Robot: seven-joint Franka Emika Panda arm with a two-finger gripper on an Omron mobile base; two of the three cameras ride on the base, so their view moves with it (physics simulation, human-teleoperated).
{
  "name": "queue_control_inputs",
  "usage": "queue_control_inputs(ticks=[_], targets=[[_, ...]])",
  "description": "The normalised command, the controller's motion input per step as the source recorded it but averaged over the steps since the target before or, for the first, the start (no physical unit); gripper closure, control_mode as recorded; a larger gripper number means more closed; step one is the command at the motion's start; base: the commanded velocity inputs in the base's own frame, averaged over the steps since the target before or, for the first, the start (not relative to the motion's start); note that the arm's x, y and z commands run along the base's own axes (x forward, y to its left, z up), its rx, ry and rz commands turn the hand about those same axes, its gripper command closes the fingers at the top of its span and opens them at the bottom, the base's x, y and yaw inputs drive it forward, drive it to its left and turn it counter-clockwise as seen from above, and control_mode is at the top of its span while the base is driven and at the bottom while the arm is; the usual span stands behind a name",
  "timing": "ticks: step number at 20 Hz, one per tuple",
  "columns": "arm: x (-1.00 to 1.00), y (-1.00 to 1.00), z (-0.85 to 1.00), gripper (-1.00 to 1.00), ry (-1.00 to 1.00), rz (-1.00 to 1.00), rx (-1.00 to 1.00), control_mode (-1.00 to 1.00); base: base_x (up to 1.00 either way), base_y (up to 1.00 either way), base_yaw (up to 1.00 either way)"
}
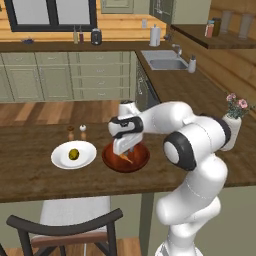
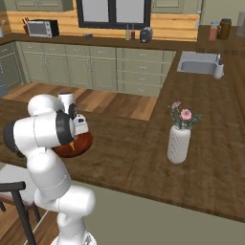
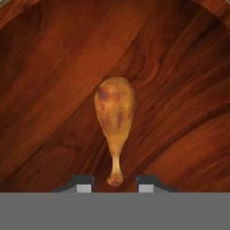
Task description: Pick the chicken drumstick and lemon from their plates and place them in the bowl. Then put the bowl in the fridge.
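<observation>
The chicken drumstick lies on the floor of the reddish-brown bowl, thick end away from the hand. My gripper hangs just above it. Its fingertips stand on either side of the thin bone end with a gap on each side, so it is open. From the left base, the gripper points down into the bowl on the wooden counter, and a bit of drumstick shows under it. The lemon rests on a white plate left of the bowl. The fridge is out of view.
Salt and pepper shakers stand behind the white plate. A white vase with pink flowers is on the counter to the right of the bowl. A dark chair sits below the counter's front edge.
</observation>
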Motion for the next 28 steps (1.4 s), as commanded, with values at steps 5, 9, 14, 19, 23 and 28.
queue_control_inputs(ticks=[5, 9, 14, 19, 23, 28], targets=[[0.03, 0.0, 0.0, -1.0, 0.0, 0.01, 0.0, -1.0, 0.0, 0.0, 0.0], [0.01, 0.43, 0.19, -1.0, -0.14, 0.1, -0.01, -1.0, 0.0, 0.0, 0.0], [0.04, 0.86, 0.5, -1.0, -0.17, 0.16, 0.0, -1.0, 0.0, 0.0, 0.0], [0.24, 0.99, 0.27, -1.0, 0.02, 0.07, 0.04, -1.0, 0.0, 0.0, 0.0], [0.24, 0.76, 0.0, -1.0, 0.1, -0.41, 0.06, -1.0, 0.0, 0.0, 0.0], [0.08, 0.52, 0.0, -1.0, 0.05, -0.54, 0.07, -1.0, 0.0, 0.0, 0.0]])
